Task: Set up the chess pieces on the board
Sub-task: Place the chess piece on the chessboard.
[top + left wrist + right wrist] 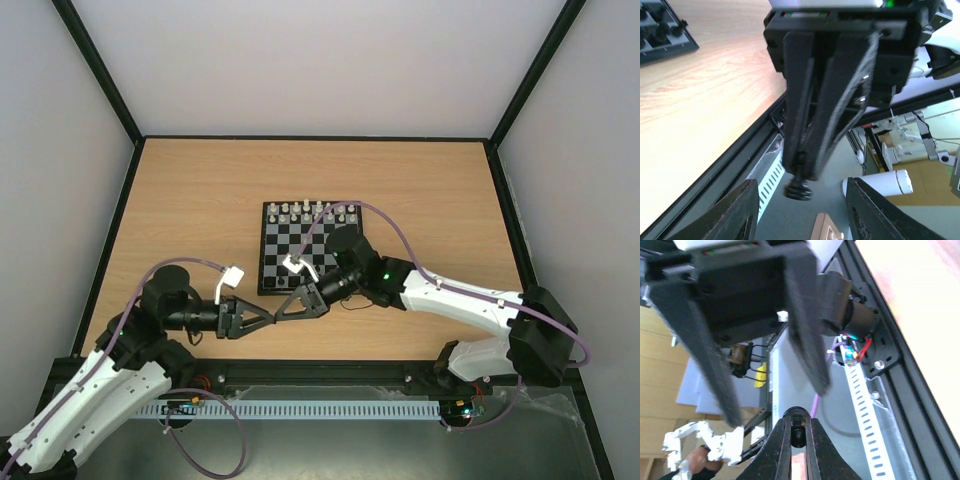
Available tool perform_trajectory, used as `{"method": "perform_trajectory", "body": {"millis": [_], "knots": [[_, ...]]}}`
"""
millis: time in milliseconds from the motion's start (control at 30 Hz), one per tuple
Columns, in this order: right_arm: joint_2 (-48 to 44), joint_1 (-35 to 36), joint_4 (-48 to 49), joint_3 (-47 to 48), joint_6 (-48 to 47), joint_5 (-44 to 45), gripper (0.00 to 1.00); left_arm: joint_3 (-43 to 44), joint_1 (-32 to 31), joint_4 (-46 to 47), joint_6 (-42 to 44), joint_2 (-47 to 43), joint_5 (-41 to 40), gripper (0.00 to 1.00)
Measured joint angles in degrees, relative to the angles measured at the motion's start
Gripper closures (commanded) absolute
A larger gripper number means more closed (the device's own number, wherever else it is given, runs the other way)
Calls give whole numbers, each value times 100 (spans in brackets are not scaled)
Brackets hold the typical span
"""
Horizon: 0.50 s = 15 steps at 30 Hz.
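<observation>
A: Who has the piece right now?

B: The right gripper. Its jaws are pinched together on a tiny black chess piece, right at the fingertips. I'd call it a pawn, though it is too small and blurred to be sure.

A: And the left gripper?

B: Jaws apart, one finger on each side of the piece, touching nothing that I can see. It holds nothing.

A: Where is all this relative to the board?

B: Off it. The two grippers meet tip to tip in the air over the wooden table, just beyond the board's near left corner and close to the table's front rail. The board lies mid-table, with a row of cream pieces along its far edge. Some black pieces stand at the corner that the left wrist view catches.

A: So what makes this step go well?

B: First, the left arm should draw straight back along its own line, so neither open finger clips the piece. The hold looks shallow, so a nudge could twist it.

A: Then the right arm carries it over?

B: Slowly, yes. Turn the wrist so the base faces down and come in from above an empty square on the near ranks. Keep clear of the black pieces standing there. Open only once the base sits flat on the square, then lift straight up.
</observation>
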Motion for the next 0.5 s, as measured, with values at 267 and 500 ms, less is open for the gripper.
{"method": "perform_trajectory", "body": {"millis": [267,500], "knots": [[-1034,-20,-424,-984,-299,634,98,546,9,-452,81,-205,-710,46],[-2234,-20,-728,-1982,-219,1191,98,774,9,-758,214,111,-1462,46]]}}
